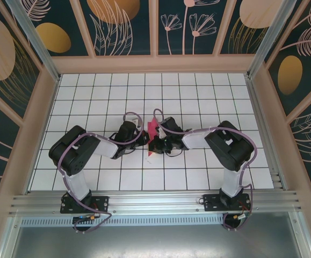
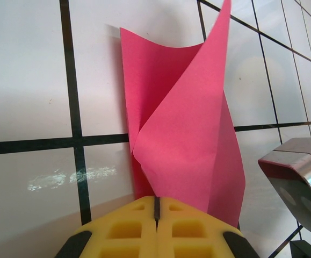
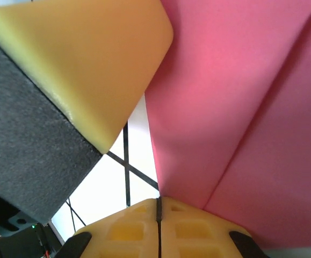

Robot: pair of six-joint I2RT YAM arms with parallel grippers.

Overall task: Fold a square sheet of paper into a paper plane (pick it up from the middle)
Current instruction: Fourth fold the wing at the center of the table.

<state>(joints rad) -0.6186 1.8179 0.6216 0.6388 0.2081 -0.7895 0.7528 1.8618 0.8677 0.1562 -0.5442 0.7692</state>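
Left arm crouched low, elbow out left, wrist reaching right; left gripper (image 2: 156, 207) jaws pressed together at the fold. Square sheet of paper (image 2: 182, 134), part-folded, stands up off the tiled table (image 1: 91, 97) at centre, between my grippers. Right arm mirrors; right gripper (image 3: 158, 207) jaws closed at the paper's edge. Whether either pinches it, cannot tell.

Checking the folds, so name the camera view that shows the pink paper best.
Left wrist: the paper shows nearly whole, with one flap standing up. Right wrist is too close: pink faces meeting at a crease. Top external gives a small sliver.
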